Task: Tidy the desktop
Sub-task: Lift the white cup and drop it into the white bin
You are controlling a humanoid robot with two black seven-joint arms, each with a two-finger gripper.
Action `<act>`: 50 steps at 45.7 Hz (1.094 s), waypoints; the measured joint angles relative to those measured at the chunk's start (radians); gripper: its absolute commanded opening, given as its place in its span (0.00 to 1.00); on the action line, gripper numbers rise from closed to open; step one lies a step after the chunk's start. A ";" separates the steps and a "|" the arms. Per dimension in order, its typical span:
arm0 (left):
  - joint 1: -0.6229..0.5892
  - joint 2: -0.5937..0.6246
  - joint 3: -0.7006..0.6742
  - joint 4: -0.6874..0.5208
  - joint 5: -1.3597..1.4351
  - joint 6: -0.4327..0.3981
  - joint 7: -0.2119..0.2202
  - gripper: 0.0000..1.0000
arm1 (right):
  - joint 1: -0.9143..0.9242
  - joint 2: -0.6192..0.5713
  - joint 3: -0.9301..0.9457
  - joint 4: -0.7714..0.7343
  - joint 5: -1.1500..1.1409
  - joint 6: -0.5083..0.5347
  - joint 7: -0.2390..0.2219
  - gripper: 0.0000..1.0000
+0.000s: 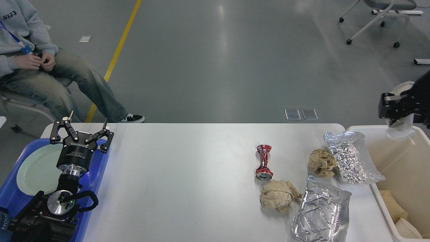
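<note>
While right tool (398,112) gripped white cup (399,129) above bin (379,201), left tool (80,134) hung open. Crushed can (264,162) on worktop (184,174): light, stiff; best pinched at narrow waist.

Readable text: "ROBOTIQ" on left pincer (81,129) body; "S123" on seated person's grey sweatshirt (20,23); "HOM" on blue item at lower left edge.

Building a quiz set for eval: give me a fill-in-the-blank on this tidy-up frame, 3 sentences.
1. The crushed can on the desktop is ____ in colour.
2. The right gripper holds a white cup above the ____ bin.
3. The green plate lies in the ____ tray.

Missing words: red; beige; blue
</note>
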 measured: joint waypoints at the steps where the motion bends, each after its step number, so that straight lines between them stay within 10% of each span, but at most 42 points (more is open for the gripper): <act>1: 0.000 0.000 0.000 0.000 0.000 0.000 0.000 0.96 | -0.018 -0.021 -0.005 -0.015 -0.015 -0.007 -0.001 0.00; 22: 0.000 -0.001 0.000 0.001 0.000 0.000 0.000 0.96 | -1.033 -0.257 0.468 -0.631 -0.087 -0.335 0.002 0.00; 36: 0.000 -0.001 0.000 0.000 0.000 0.000 0.000 0.96 | -1.683 0.089 0.914 -1.167 -0.074 -0.605 0.009 0.00; 50: 0.000 -0.001 0.000 0.000 0.000 0.000 0.000 0.96 | -1.822 0.278 1.011 -1.292 -0.070 -0.778 0.003 0.00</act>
